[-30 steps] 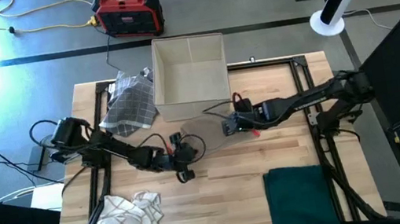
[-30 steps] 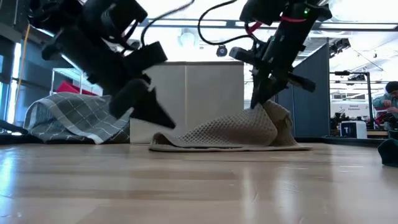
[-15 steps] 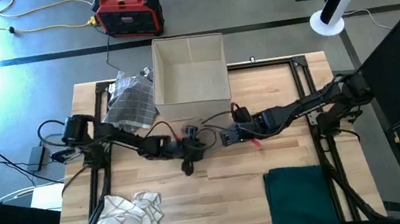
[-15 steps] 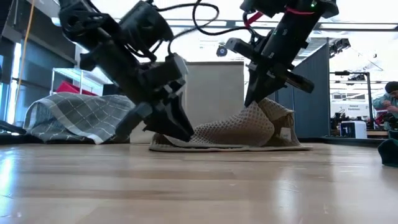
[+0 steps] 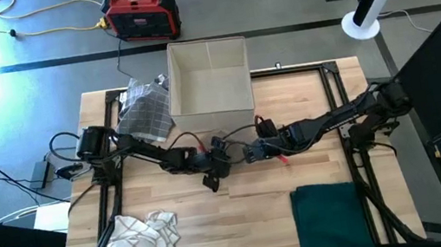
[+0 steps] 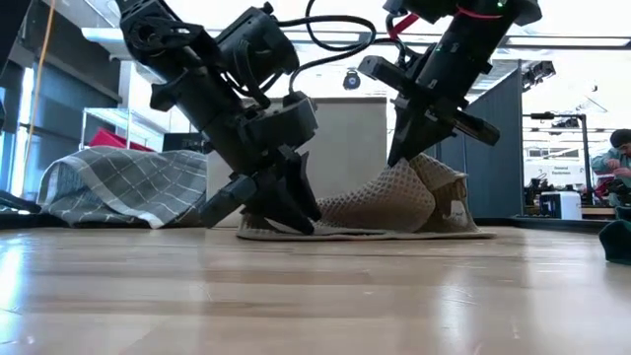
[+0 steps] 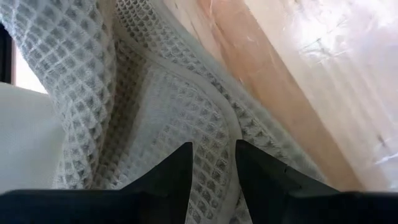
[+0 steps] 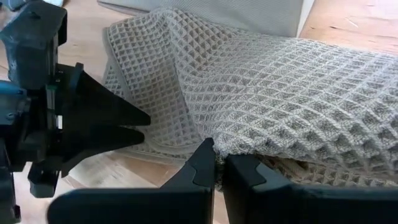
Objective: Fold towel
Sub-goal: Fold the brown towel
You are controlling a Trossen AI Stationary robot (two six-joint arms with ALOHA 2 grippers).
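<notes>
Right gripper (image 8: 217,163), fingers nearly closed, pinches a raised fold of the beige waffle-weave towel (image 8: 292,93) at table centre, a grip shown in the right wrist and low views. Left gripper (image 7: 214,163), fingers slightly parted, presses on the towel's flat hem. Overhead, both arms hide the towel before the open beige fabric box (image 5: 210,74).

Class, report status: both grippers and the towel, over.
Right gripper shut on waffle towel, holding a fold up. Left gripper open at the towel's edge. Nothing blocking.
</notes>
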